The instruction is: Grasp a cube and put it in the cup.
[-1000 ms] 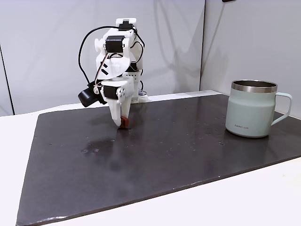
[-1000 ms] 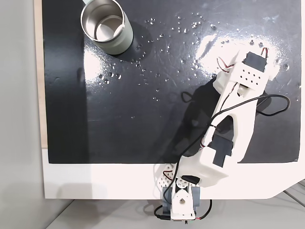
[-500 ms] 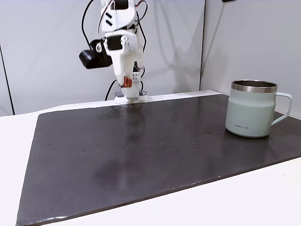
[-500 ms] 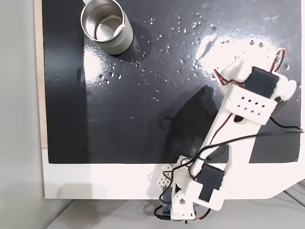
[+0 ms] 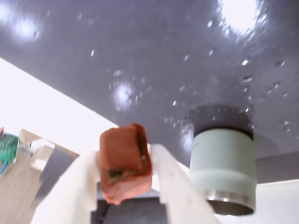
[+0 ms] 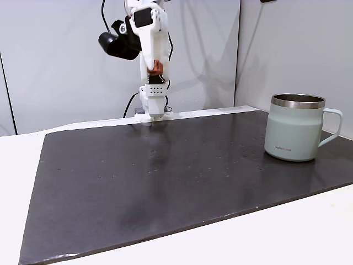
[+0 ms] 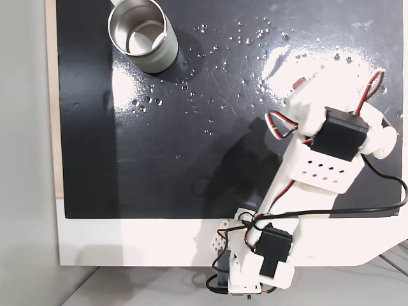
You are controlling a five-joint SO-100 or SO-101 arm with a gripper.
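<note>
The claw (image 5: pixel 126 186) is shown clamped on the cube (image 5: pixel 124 163), which is pinched between the two white fingers (image 5: pixel 168 182) and is seen as an orange-red block with a dark groove down one face. In a fixed view from the side, the cube (image 6: pixel 158 67) is carried high above the table (image 6: pixel 165 176), close to the arm's base at the far edge of the dark mat (image 6: pixel 110 193). The cup (image 6: pixel 295 128) is seen standing upright on the mat, well apart from the claw, toward the right of that view, with its handle turned away to the right. In a fixed view from above, the cup (image 7: pixel 160 54) is found at the upper left with its steel mouth open to the camera, while a small patch of red, presumably the cube (image 7: pixel 298 83), is just visible at the upper right beside the arm. The coming move is judged to turn on this sideways offset: the cube is already lifted higher than the rim, so a swing across the mat toward the cup is called for before any release. In the wrist view, the cup (image 5: pixel 224 168) is seen ahead and to the right of the held cube.
</note>
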